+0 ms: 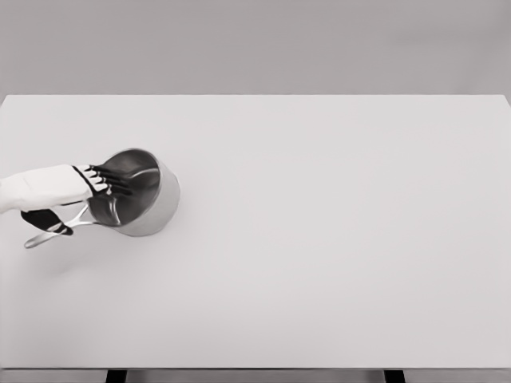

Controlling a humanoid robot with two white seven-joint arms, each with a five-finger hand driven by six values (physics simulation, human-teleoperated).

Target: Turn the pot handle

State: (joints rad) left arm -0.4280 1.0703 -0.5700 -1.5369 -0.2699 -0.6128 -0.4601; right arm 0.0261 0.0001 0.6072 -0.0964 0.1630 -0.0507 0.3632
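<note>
A: Where is the pot (148, 203) lying?

B: Beneath my left hand (89, 182); fingers (116, 180) are reaching over its rim, thumb seemingly hooking the handle (49, 232) below, for turning leverage.

Table (319, 263): spanning nearly the whole view. 1 pot (148, 203) is sitting on it, far toward 9 o'clock from the table's middle, well apart from the far, near and right edges. Handle (56, 230): running from the pot's wall toward 8 o'clock, its tip lying close to the table's left edge. Left hand (84, 185): coming in from 9 o'clock above the handle, its fingers (112, 179) reaching over the pot's rim into the opening.
</note>
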